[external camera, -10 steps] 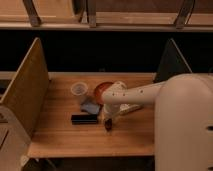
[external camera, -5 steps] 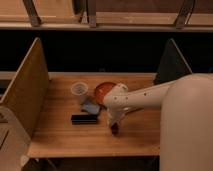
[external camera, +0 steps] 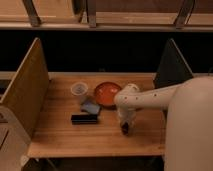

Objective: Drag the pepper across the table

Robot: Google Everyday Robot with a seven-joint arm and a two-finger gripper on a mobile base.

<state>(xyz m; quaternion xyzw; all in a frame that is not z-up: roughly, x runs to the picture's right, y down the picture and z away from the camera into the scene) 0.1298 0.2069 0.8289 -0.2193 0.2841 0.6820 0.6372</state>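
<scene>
The light wooden table [external camera: 60, 135] has upright side panels at both ends. My white arm reaches in from the right, and my gripper [external camera: 125, 128] points down onto the tabletop right of centre, near the front edge. A small dark shape at its tip [external camera: 125, 131] touches the wood; I cannot tell whether it is the pepper or part of the gripper. No pepper shows anywhere else on the table.
A flat black bar [external camera: 84, 119] lies left of the gripper, with a blue packet [external camera: 91, 107] behind it. An orange-red bowl [external camera: 106, 93] and a clear cup [external camera: 79, 89] stand at the back. Side panels stand at the left [external camera: 25, 95] and right [external camera: 170, 67].
My gripper has slid to the right and a little toward the front edge, away from the black bar. The bowl, cup, packet and bar have not moved.
</scene>
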